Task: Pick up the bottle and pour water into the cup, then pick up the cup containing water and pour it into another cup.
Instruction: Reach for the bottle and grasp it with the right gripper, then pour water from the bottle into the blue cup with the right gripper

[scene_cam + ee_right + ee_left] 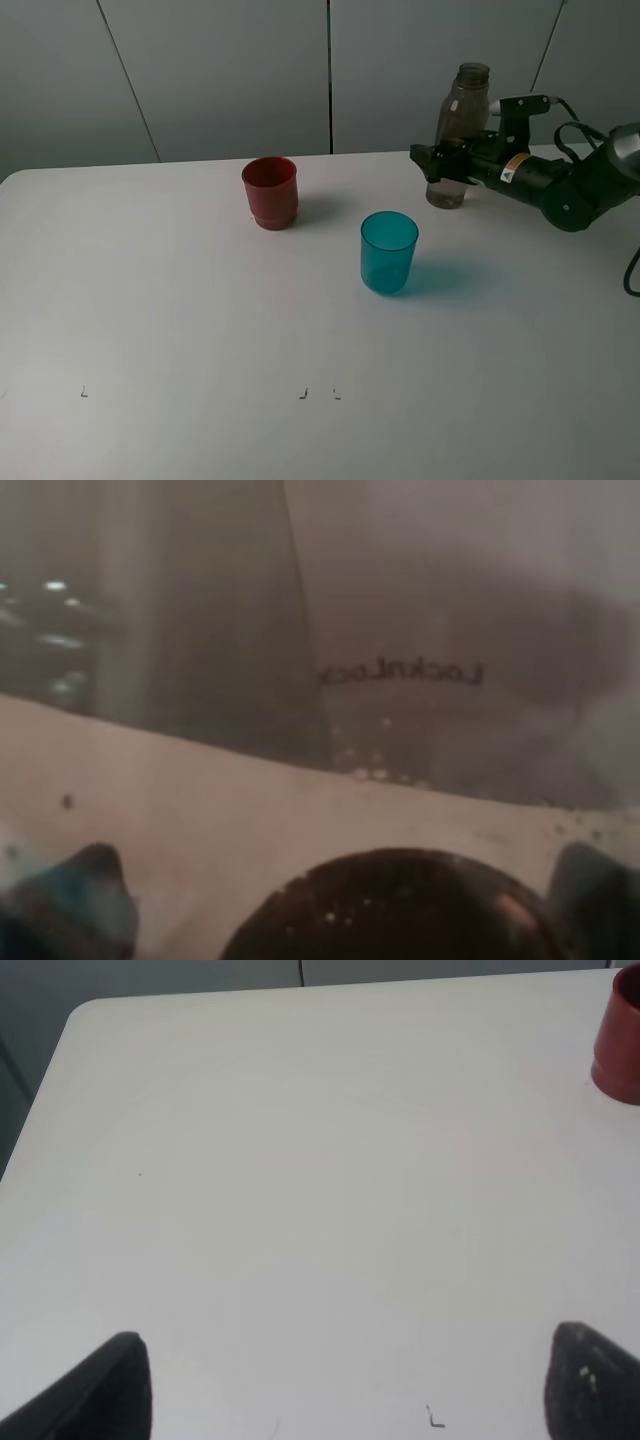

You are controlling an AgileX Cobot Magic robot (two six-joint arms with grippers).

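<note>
The tall smoky grey-brown bottle [463,110] stands upright on the table at the far right. My right gripper [440,165] reaches in from the right at the bottle's lower part. In the right wrist view the bottle [400,660] fills the picture and sits between the widely spread fingers of the right gripper [345,900], which is open. The teal cup [389,252] stands near the middle, left of and nearer than the bottle. The red cup [270,192] stands farther left and back; it also shows in the left wrist view [620,1040]. My left gripper [350,1390] is open over bare table.
The white table [150,300] ends at a grey panelled wall behind. Small dark marks [303,394] lie near its front edge. The right arm's cable [632,270] hangs at the far right edge.
</note>
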